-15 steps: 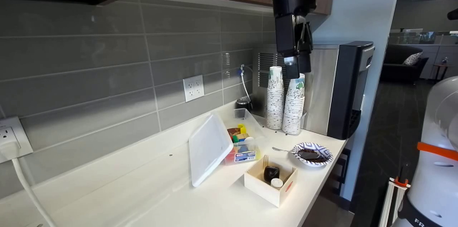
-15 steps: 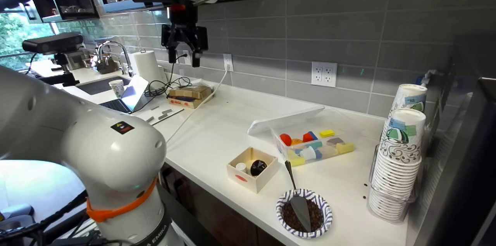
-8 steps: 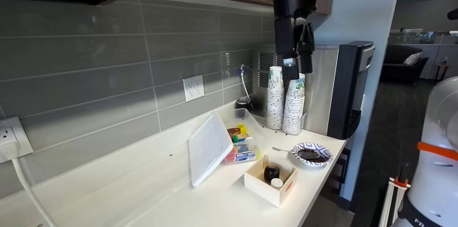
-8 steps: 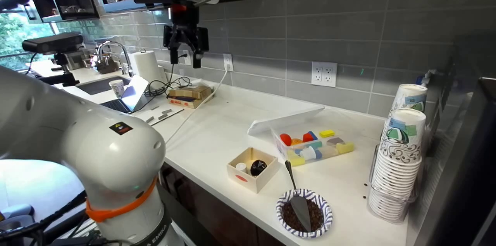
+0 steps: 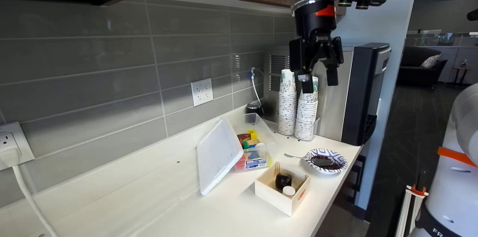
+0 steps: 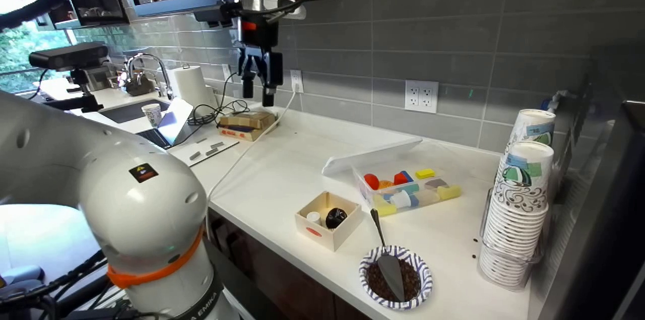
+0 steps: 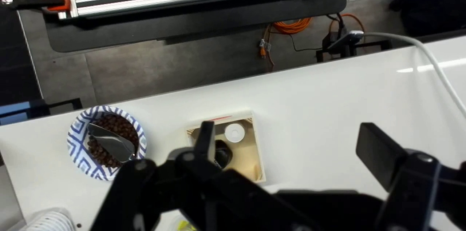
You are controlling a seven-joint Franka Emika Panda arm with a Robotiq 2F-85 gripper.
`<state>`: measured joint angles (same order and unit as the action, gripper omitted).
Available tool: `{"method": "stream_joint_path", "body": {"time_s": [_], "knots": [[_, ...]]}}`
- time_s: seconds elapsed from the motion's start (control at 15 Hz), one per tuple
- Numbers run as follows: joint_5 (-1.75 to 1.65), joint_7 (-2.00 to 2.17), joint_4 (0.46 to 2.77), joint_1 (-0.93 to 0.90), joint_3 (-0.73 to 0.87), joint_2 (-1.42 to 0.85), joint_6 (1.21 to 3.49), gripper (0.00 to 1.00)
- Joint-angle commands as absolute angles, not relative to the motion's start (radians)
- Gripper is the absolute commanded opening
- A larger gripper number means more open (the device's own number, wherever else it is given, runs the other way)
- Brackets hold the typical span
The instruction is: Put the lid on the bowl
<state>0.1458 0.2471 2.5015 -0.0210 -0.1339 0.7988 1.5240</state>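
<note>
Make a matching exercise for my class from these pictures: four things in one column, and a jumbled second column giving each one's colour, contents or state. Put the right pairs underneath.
Things
1. lid
2. tub
3. round dish
4. end effector

Descriptions
A. translucent, with multicoloured pieces inside
B. open, holding nothing
C. white, thin and tilted
D. blue-and-white, with a tool resting partly in it

Right pairs: 1-C; 2-A; 3-D; 4-B.
</note>
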Motion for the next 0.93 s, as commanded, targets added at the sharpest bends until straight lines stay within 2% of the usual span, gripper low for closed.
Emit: {"method": "stream_joint_path", "body": {"time_s": [0.0, 0.67, 0.87], "knots": [[0.138, 0.326, 2.594, 0.057, -0.118, 0.829, 1.643, 1.00], [0.183, 0.525, 2.766, 0.198, -0.085, 0.563, 2.295, 1.00], [0.242, 0.521, 2.741, 0.168, -0.039, 0.449, 2.363, 1.00]]}}
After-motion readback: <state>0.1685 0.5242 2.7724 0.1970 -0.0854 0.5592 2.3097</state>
